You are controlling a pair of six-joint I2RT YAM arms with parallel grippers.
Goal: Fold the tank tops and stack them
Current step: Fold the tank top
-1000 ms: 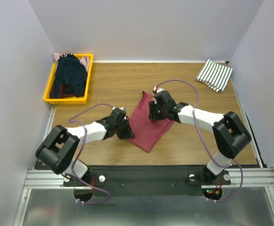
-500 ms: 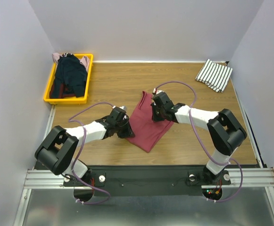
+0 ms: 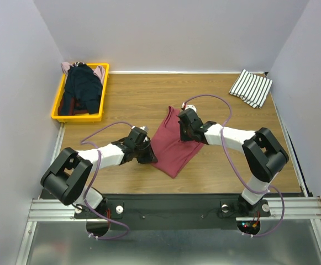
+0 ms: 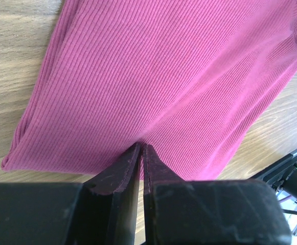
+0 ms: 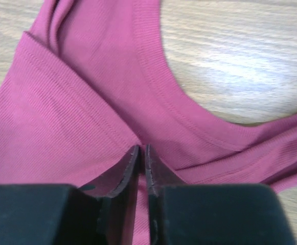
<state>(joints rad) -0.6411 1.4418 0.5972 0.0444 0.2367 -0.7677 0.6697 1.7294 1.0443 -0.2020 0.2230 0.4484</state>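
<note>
Top external view: a yellow plastic bin [image 3: 76, 117] at 10 o'clock holds a dark navy tank top [image 3: 82, 88] and a pale pink tank top [image 3: 99, 73]; a folded white black-striped tank top [image 3: 251, 87] lies at 2 o'clock. Mid-table, the left gripper [image 3: 149, 157] pinches the 9 o'clock edge of the dark red ribbed tank top [image 3: 171, 150], and the right gripper [image 3: 183, 132] pinches its 1 o'clock part. Left wrist view: jaws nearly together, nipping a pucker of cloth. Right wrist view: jaws nearly together on a fold just below the scooped neckline.

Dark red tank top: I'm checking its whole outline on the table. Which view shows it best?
The top external view: nearly the whole dark red tank top shows there. The left wrist view gives only ribbed cloth and three edges; the right wrist view, only its scooped neckline.
</note>
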